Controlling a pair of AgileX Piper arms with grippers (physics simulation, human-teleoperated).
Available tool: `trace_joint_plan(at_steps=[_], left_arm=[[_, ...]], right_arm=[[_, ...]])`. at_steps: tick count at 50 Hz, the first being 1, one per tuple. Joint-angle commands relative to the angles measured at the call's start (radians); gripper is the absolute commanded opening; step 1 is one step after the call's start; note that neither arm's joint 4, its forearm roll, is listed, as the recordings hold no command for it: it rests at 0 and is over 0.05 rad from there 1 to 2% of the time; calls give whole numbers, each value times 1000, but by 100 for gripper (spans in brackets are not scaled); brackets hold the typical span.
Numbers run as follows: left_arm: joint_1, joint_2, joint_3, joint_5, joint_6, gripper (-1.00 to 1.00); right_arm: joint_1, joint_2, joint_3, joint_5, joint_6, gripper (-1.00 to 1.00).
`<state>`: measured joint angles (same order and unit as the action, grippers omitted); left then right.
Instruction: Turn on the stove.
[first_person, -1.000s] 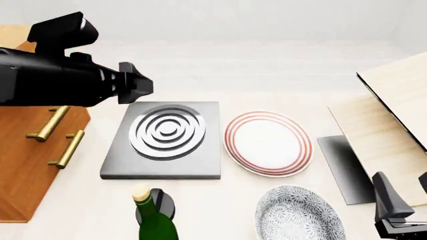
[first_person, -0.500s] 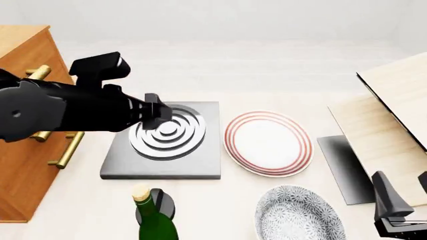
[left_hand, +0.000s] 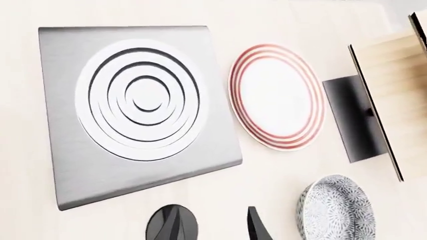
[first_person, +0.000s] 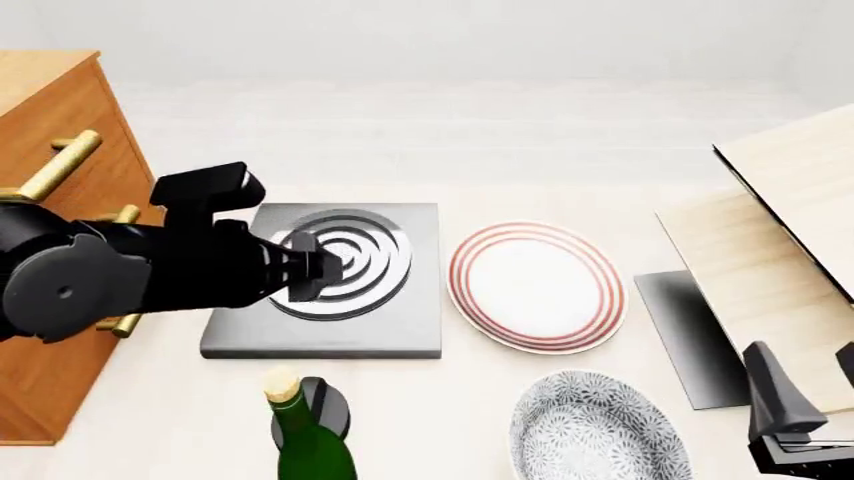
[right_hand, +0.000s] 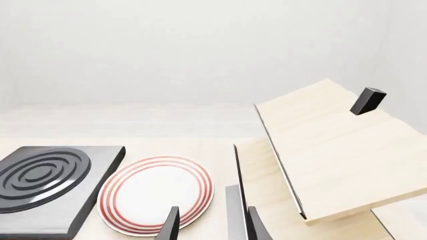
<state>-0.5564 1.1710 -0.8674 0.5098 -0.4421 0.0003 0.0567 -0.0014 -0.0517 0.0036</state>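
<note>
A: Stove (first_person: 324, 282) sits on the table left of the red-rimmed plate (first_person: 537, 287). Left claw (first_person: 310, 266) hangs over its rings, empty; can't tell its opening.

B: Press straight down, centred. Right claw (right_hand: 212, 220) is parted, empty, idle.

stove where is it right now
In the front view the stove lies left of centre on the table, between the wooden cabinet and the red-rimmed plate, under the left pincer.
</note>
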Motion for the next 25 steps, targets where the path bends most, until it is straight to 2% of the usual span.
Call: trace_joint_plan(at_steps=[1, 17, 25], left_arm=[[19, -14, 62, -38, -15, 100], [27, -16, 117, -72, -27, 100], [41, 4, 190, -131, -32, 100]], right_arm=[[0, 0, 0, -1, 0, 100], [0, 1, 0, -1, 0, 100], [0, 1, 0, -1, 0, 100]])
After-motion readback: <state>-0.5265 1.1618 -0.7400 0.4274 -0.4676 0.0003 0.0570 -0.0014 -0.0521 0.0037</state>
